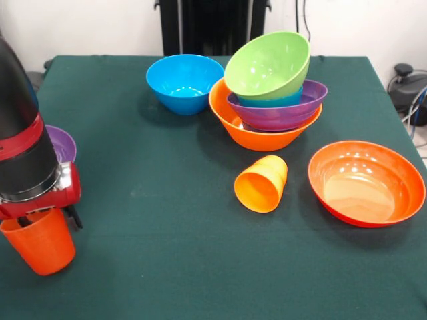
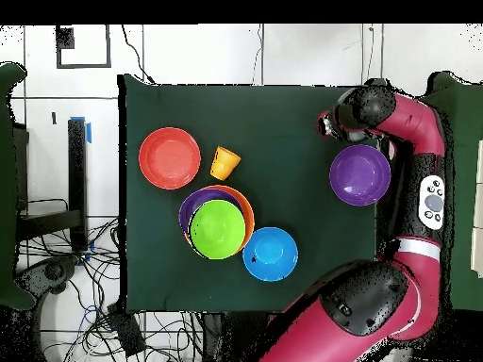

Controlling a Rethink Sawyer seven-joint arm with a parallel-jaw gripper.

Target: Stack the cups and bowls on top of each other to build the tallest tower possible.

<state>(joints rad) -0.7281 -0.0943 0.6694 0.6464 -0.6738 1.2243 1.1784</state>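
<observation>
The tower stands at the back: a large yellow-orange bowl (image 1: 253, 137) holds a purple bowl (image 1: 287, 113), a blue bowl (image 1: 280, 101) and a tilted lime green bowl (image 1: 267, 63) on top. It also shows in the overhead view (image 2: 217, 229). A medium blue bowl (image 1: 183, 83) stands to its left. A wide red-orange bowl (image 1: 365, 183) sits at the right. The yellow-orange cup (image 1: 261, 183) lies on its side in the middle. My gripper (image 1: 50, 215) is at the rim of the upright red-orange cup (image 1: 40, 247) at the front left. The overhead view shows the gripper (image 2: 330, 123) but not the cup.
A second purple bowl (image 1: 63, 143) sits behind my arm at the left edge, and shows whole in the overhead view (image 2: 359, 174). The green table (image 1: 167, 267) runs on to the left past the red-orange cup. Cables lie on the floor beyond the table.
</observation>
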